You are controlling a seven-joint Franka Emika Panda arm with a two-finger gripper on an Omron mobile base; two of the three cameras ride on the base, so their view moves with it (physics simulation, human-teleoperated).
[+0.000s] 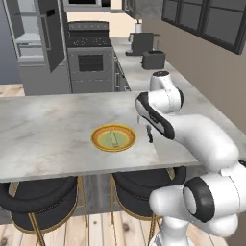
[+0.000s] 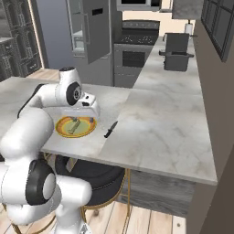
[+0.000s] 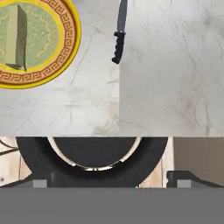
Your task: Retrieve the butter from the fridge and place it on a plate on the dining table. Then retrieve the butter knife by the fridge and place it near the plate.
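Butter (image 3: 17, 37) is resting on the plate (image 3: 65, 57) while the light, stiff, slim knife (image 3: 119, 33), best gripped at its handle, is lying beside the wide-open, empty end effector (image 2: 91, 116).

Butter knife (image 1: 150, 136) — mostly hidden behind the arm in the left base view; in the hand view the blade tip is cut off by the top edge.
Plate (image 3: 65, 52) — cropped by the left and top edges of the hand view.
Butter (image 3: 17, 37) — wholly in view there.
Fridge (image 1: 33, 43) — top cropped in both base views.
Stool (image 3: 94, 159) — lower part hidden in the hand view.
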